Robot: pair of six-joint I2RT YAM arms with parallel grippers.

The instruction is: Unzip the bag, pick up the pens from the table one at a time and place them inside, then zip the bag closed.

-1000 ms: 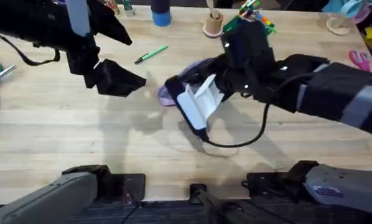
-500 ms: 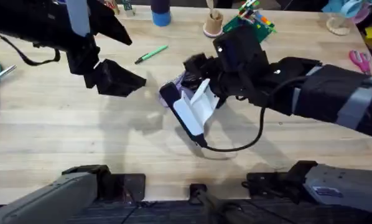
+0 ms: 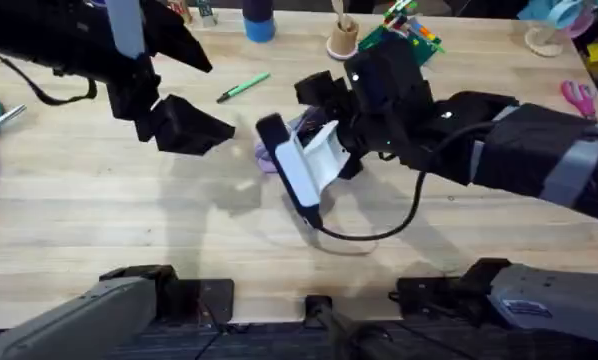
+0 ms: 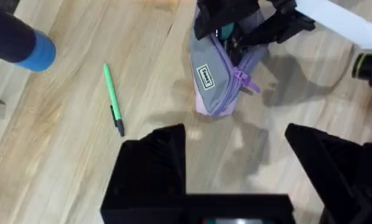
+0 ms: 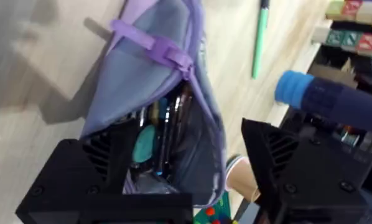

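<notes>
Between the right hand's (image 5: 173,168) spread fingers, seemingly, lies the bag (image 5: 158,81).

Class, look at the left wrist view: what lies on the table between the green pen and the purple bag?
Nothing. In the left wrist view the stretch of table between the green pen and the bag is bare wood.

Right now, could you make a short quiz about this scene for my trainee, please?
1. True or false: the green pen lies on the table, outside the bag.
2. Is the bag's zipper open or closed?
3. Which hand is at the bag: A) left hand, B) right hand?

Key: 1 true. 2 open; dark pens show inside in the right wrist view. 3 B; the left hand hangs open, apart from the bag.
</notes>
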